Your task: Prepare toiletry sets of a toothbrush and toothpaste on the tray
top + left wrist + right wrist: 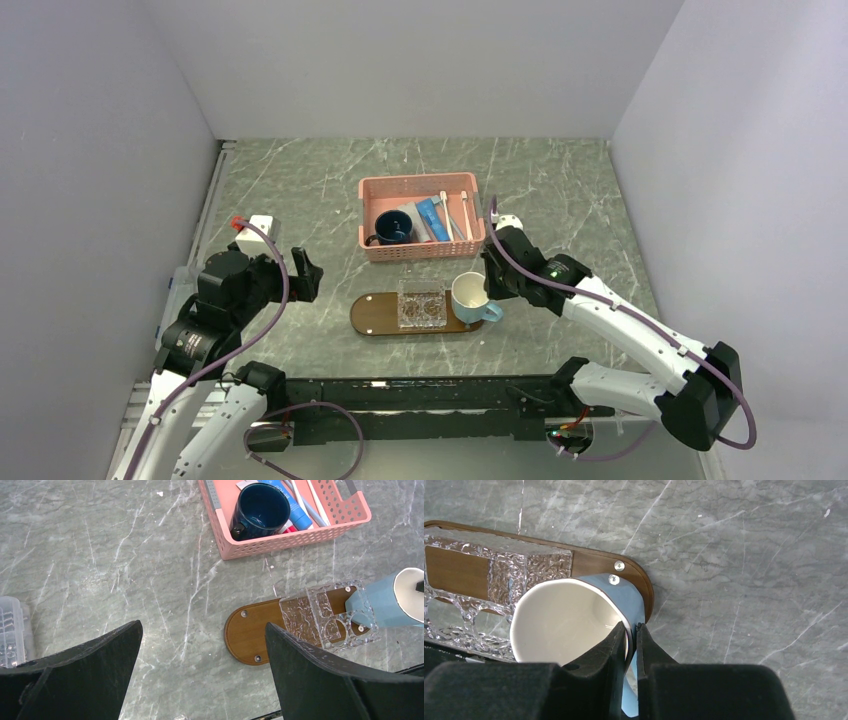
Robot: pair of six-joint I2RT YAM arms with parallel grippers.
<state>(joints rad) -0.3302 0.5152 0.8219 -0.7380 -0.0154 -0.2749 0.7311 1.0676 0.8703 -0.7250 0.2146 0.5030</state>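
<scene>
Right gripper (633, 627): fingers nearly together, clamped on the wall of the light-blue mug (569, 625), one finger inside the rim and one outside
Left gripper (202, 630): fingers wide apart, holding nothing, hovering above the surface (100, 555)
Tray (594, 562): directly below the right gripper; right of the left gripper; carrying the clear dish (421, 304) and the light-blue mug at its right end; no toothbrush or toothpaste on it yet
Toothbrush (465, 213): in the pink basket (420, 182), ahead of the right gripper and slightly to its left, beside the basket's right wall
Toothpaste (432, 218): same basket, just left of the toothbrush, with the dark mug (392, 228) further left
Toothbrush handling: judged light, thin, stiff, smooth plastic; likely to roll or pivot in a loose pinch; best taken across the handle near mid-length, clear of the bristle head; little finger room against the basket wall
Toothpaste handling: judged light, flat, soft-bodied; likely to dent under a hard squeeze; best taken across the flat faces near a firmer end, with modest force
Risk: neighbouring items dragged along when lifting from the crowded basket
</scene>
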